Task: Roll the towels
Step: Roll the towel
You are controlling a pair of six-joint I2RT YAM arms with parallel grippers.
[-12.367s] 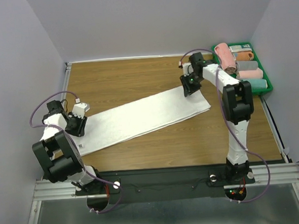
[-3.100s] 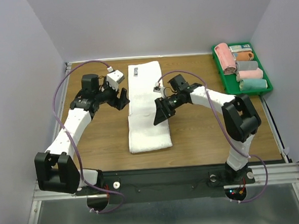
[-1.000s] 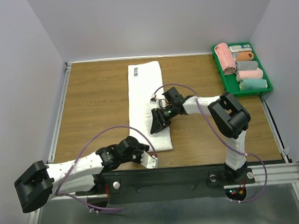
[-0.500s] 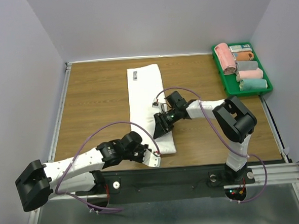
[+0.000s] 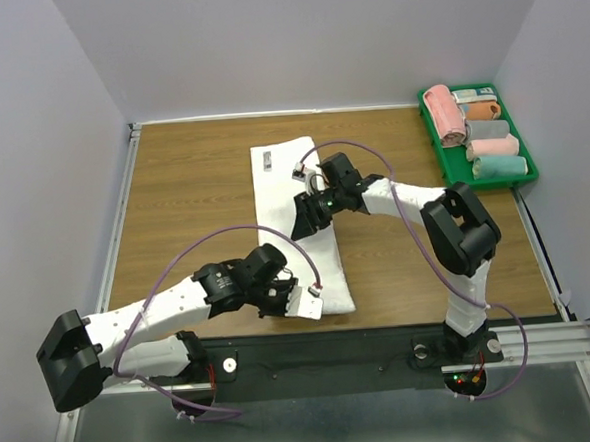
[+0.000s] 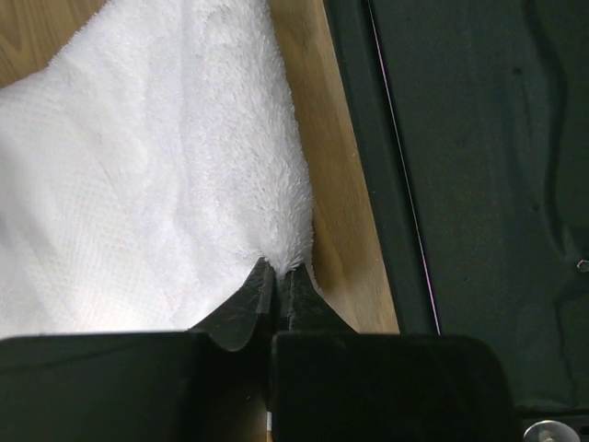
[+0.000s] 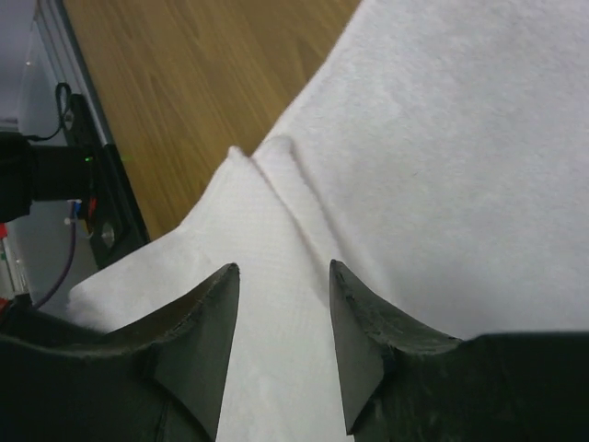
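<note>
While left end effector pinches fluffy white terry towel corner — right end effector spread.

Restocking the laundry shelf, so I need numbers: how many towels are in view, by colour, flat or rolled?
White towel: 1
Pink rolls: 2
Orange roll: 1
Grey roll: 1
Pale green roll: 1
Total: 6, plus another roll in the green bin, colour unclear.

I work in a lab booth: grey walls box in my wooden table, my left arm and right arm bolted to a metal rail.
</note>
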